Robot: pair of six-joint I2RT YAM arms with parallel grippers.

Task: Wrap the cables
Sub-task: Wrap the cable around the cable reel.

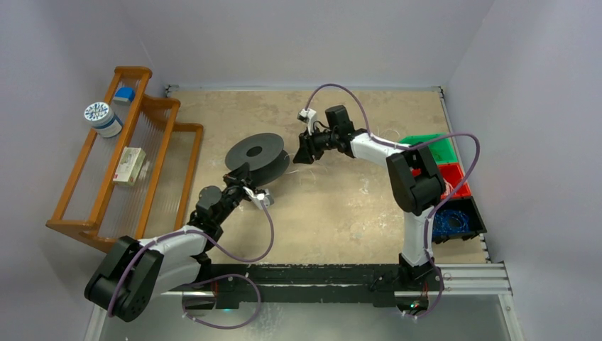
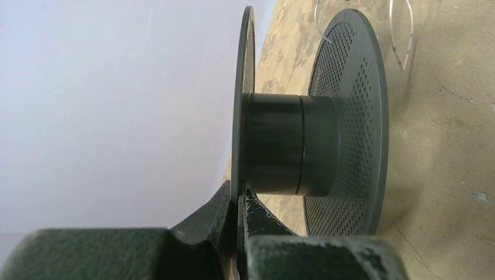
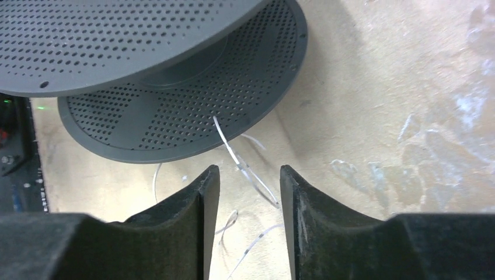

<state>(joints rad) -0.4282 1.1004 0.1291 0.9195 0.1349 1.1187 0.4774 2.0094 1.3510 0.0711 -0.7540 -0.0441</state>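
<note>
A black spool point(image 1: 257, 158) with two perforated flanges stands tilted near the table's middle. My left gripper point(image 1: 247, 186) is shut on the edge of one flange point(image 2: 240, 175), with the spool's hub point(image 2: 289, 144) just beyond the fingertips. The cable point(image 3: 242, 166) is a thin whitish wire; one end comes off the lower flange point(image 3: 175, 116) and curls in loose loops on the table. My right gripper point(image 3: 249, 181) is open, fingers either side of the wire, just above the table to the right of the spool point(image 1: 304, 150). Wire loops also show past the spool in the left wrist view point(image 2: 403, 35).
A wooden rack point(image 1: 131, 160) with a white tub point(image 1: 104, 118) and a box stands at the left. Green, red and black bins point(image 1: 444, 186) sit at the right edge; the black one holds a blue wire tangle point(image 1: 451, 222). Purple hoses arch over both arms.
</note>
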